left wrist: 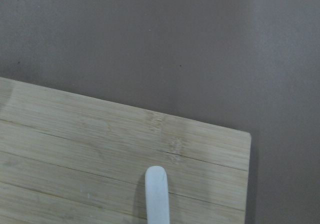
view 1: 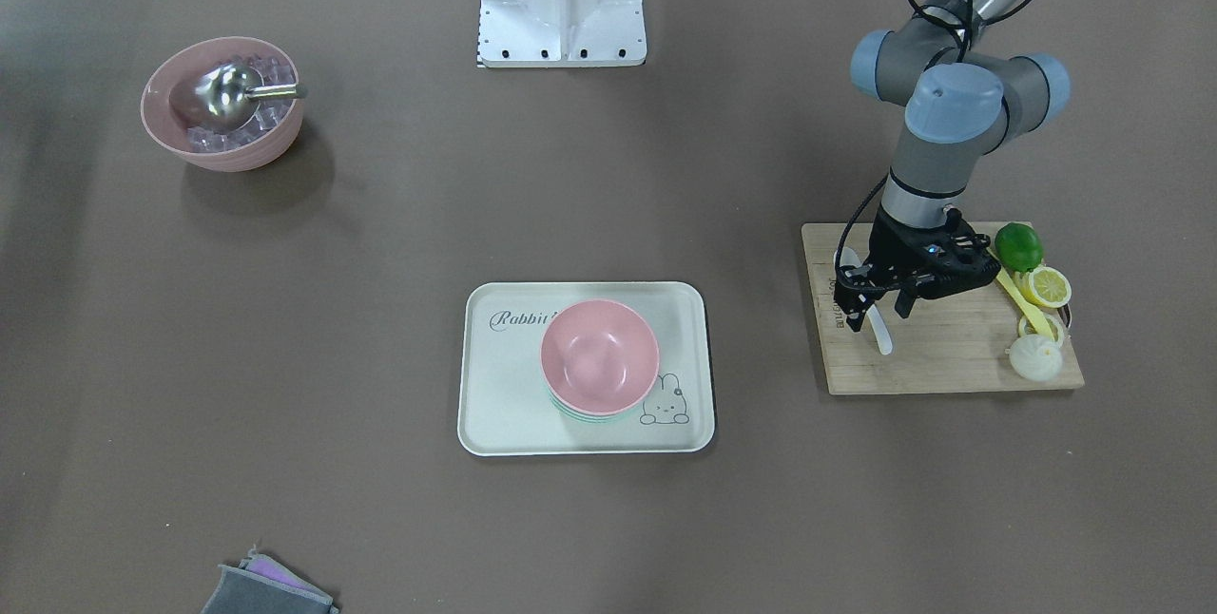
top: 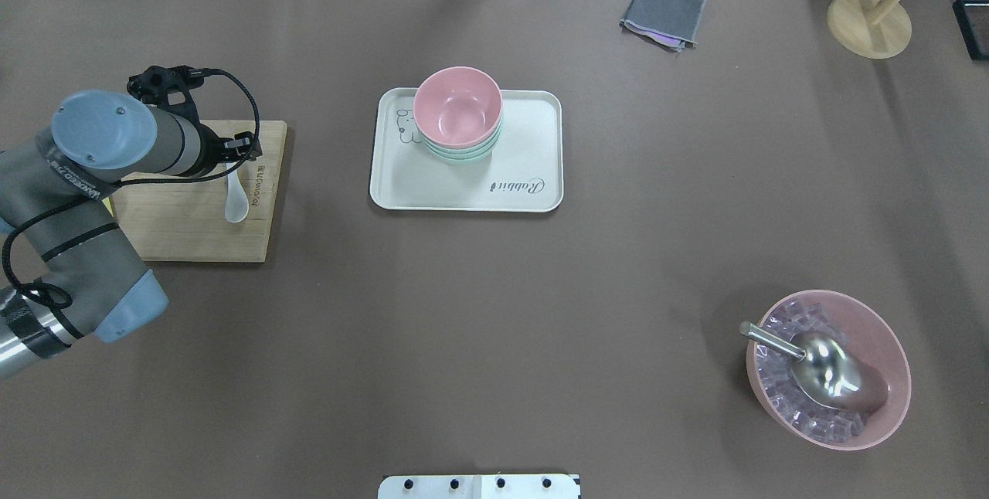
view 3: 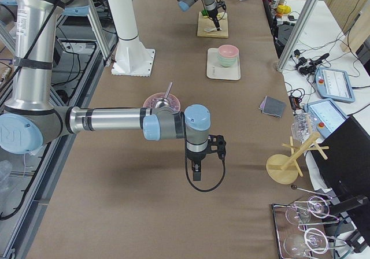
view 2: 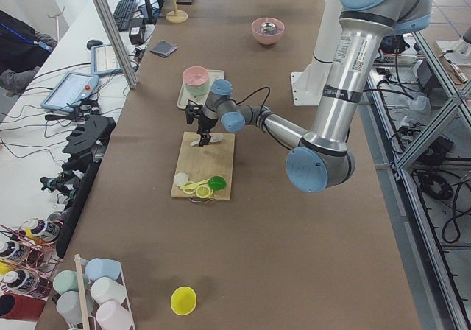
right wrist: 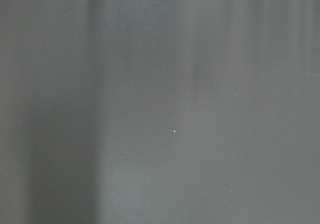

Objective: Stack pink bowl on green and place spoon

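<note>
The pink bowl [view 1: 599, 354] sits stacked in the green bowl [view 1: 588, 415] on the cream tray [view 1: 494, 405]. The stack also shows in the overhead view [top: 457, 109]. A white spoon [top: 235, 198] lies on the wooden cutting board [view 1: 951, 357]. Its handle end shows in the left wrist view [left wrist: 156, 194]. My left gripper [view 1: 878, 315] is low over the board, open, one finger on each side of the spoon's handle. My right gripper [view 3: 195, 173] hangs over bare table far from the tray. I cannot tell whether it is open or shut.
A larger pink bowl [view 1: 222, 104] with ice cubes and a metal scoop [view 1: 228, 91] stands off to the robot's right. A lime [view 1: 1018, 246], lemon slices [view 1: 1048, 287] and a yellow utensil lie on the board's far end. A grey cloth [top: 663, 13] and a wooden stand [top: 869, 22] sit at the far side.
</note>
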`<state>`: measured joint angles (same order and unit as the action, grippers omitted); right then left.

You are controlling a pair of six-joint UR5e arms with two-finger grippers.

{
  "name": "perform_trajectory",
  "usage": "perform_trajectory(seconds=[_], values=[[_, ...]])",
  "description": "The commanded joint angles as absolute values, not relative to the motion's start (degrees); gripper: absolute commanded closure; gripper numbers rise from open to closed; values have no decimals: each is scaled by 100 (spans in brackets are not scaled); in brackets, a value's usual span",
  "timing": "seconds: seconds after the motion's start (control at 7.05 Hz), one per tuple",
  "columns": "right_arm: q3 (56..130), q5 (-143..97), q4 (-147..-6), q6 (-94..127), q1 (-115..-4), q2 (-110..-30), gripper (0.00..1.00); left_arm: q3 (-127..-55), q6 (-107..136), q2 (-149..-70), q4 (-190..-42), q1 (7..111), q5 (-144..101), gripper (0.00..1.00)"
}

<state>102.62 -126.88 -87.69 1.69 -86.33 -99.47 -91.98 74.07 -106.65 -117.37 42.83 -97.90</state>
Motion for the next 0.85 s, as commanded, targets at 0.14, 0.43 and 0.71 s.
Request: perform_trajectory(seconds=[0.14, 0.43, 0.71], values=[[10257, -12683, -8754, 167, -8640, -9958, 0, -9193, 7436, -10591, -11795, 4219, -9765, 62], [10248, -12683, -8754, 167, -8640, -9967, 0, -9193, 7436, -10591, -11813, 4219, -9756, 62], [10239, -12683, -8745, 167, -8640, -9975, 0, -9193, 7436, -10556, -11821, 4210, -9686, 75]])
